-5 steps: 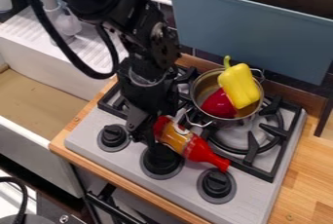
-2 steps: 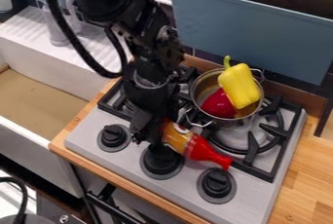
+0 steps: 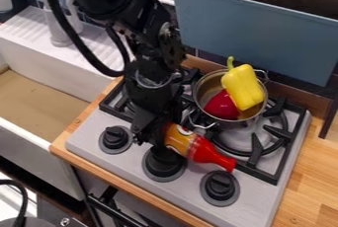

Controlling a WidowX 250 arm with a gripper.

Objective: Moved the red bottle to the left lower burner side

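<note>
The black gripper (image 3: 153,137) hangs over the front middle of the stove (image 3: 188,179), at the left end of the red bottle (image 3: 203,151). Its fingers overlap that end, and how far apart they stand is hard to make out. The bottle, red with an orange-yellow label, lies on its side at a slant, its narrow red tip toward the lower right, just behind the middle and right knobs. The left burner (image 3: 117,103) is partly hidden behind the arm.
Right of the gripper, a metal pot (image 3: 203,87) holds a yellow pepper (image 3: 243,87) and a red item (image 3: 222,105). Black knobs line the stove's front. A blue bin (image 3: 254,41) stands behind; a white sink (image 3: 39,137) is at left.
The gripper has stayed in about the same place, covering more of the bottle's left end. The bottle has moved a little to the right. The pot and its contents have stayed put.
</note>
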